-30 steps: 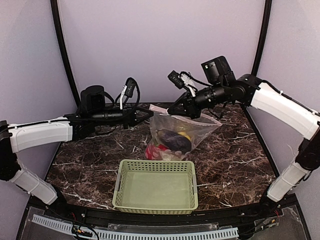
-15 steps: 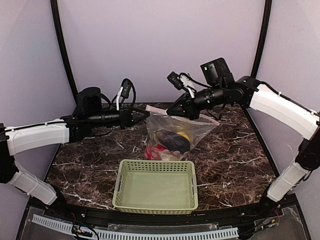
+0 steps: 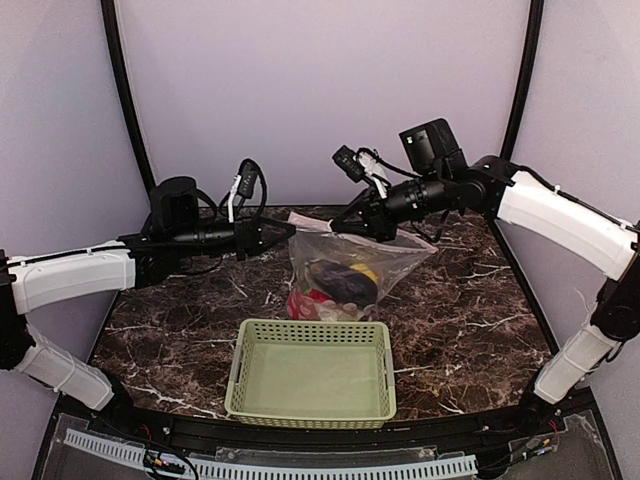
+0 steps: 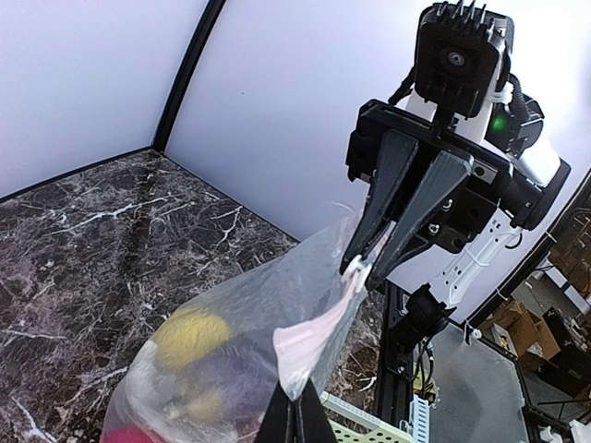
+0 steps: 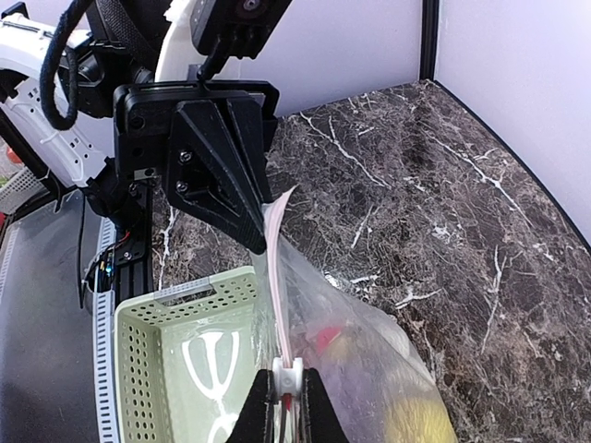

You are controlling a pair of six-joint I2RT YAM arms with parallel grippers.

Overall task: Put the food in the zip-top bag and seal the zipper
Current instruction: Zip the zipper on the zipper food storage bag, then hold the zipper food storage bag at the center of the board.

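Left gripper (image 3: 288,229) is pinched closed on one end of the zipper (image 4: 316,328). Right gripper (image 3: 338,221) is clamped on the white slider (image 5: 288,374). The zip-top bag (image 3: 352,262) hangs between them, just behind the green basket (image 3: 310,372), with the food (image 3: 335,284) inside.

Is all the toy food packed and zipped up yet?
Packed, yes: the food is inside the zip-top bag, and the basket holds nothing. Now the left gripper pinches the zipper while the right gripper grips its slider. Sealing looks unfinished; how far it's closed I cannot tell.
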